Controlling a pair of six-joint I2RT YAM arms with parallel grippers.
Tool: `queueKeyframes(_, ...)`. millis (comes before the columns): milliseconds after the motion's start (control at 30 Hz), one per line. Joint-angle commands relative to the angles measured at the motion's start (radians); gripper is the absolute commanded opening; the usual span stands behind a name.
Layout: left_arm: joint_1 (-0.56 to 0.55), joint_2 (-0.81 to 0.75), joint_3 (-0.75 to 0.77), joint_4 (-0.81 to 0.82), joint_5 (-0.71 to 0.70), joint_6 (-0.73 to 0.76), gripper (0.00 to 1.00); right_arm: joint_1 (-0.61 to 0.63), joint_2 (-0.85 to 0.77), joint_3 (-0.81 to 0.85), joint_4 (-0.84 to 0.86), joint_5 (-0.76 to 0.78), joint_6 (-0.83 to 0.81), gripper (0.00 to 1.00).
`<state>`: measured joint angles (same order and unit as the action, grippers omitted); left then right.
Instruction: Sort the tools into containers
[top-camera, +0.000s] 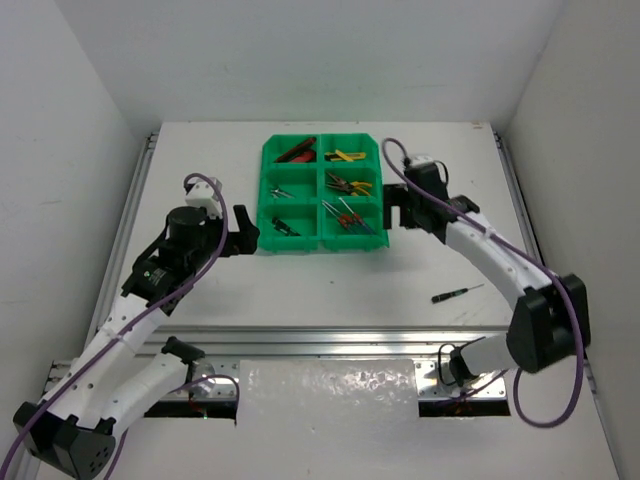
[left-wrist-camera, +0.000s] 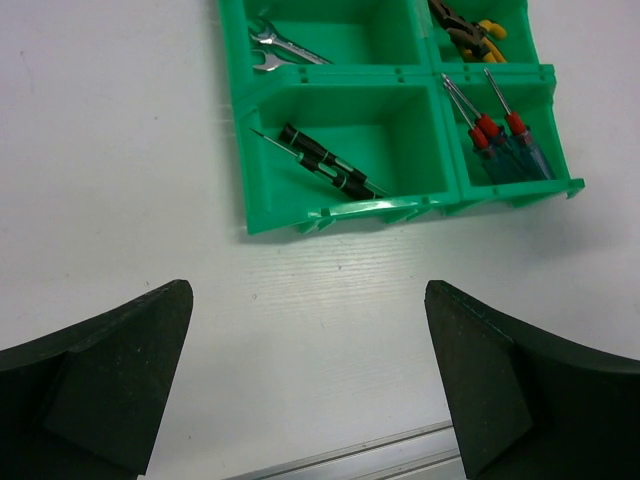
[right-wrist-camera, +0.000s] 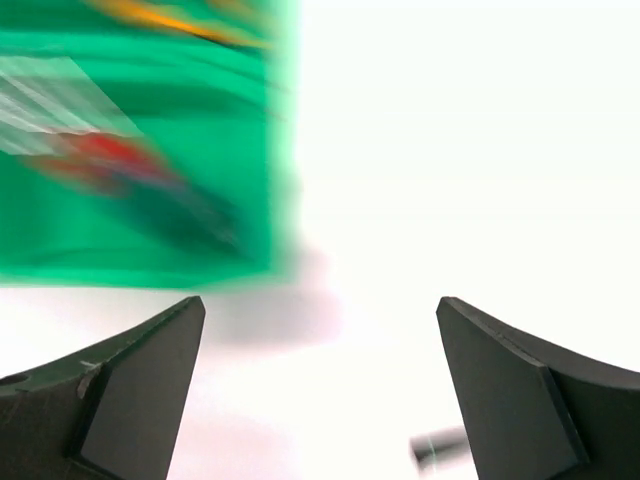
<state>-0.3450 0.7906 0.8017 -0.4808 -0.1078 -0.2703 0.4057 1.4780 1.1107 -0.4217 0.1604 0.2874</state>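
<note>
Hovering empty and spread wide either side of the tray (top-camera: 320, 246), the left hand (top-camera: 245, 230) and right hand (top-camera: 397, 213) leave one thin screwdriver (top-camera: 455, 294) loose on the bench (top-camera: 330, 290) (lying flat), which could roll under a shallow pinch.

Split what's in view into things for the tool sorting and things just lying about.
For the job: green tray; black-handled screwdrivers, blue-handled screwdrivers, wrenches and yellow-handled pliers in its bins; one loose screwdriver on the table.
Just lying about: white crinkled sheet at the near edge; purple cables.
</note>
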Motion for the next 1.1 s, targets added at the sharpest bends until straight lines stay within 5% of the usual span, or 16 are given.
queueKeyframes(0,0.012,-0.004,0.002,0.042,0.034,0.003,1.0,-0.024,-0.114,-0.17,-0.208,0.382,0.446,0.99)
queueKeyframes(300,0.011,-0.01,-0.002,0.047,0.068,0.003,1.0,-0.027,-0.38,-0.373,-0.552,0.516,1.117,0.95)
queueKeyframes(400,0.008,-0.007,-0.004,0.048,0.083,0.005,1.0,-0.028,-0.432,-0.402,-0.678,0.583,1.295,0.84)
queueKeyframes(667,0.005,-0.021,-0.002,0.05,0.091,0.005,1.0,-0.139,-0.372,-0.514,-0.553,0.502,1.21,0.84)
queueKeyframes(867,0.003,-0.022,-0.004,0.05,0.094,0.005,1.0,-0.338,-0.263,-0.624,-0.335,0.375,1.087,0.81)
queueKeyframes(967,0.003,-0.019,-0.006,0.053,0.099,0.006,1.0,-0.34,-0.286,-0.672,-0.206,0.372,1.032,0.74)
queueKeyframes(1067,0.003,-0.014,-0.004,0.054,0.103,0.008,1.0,-0.34,-0.312,-0.707,-0.129,0.355,1.007,0.51)
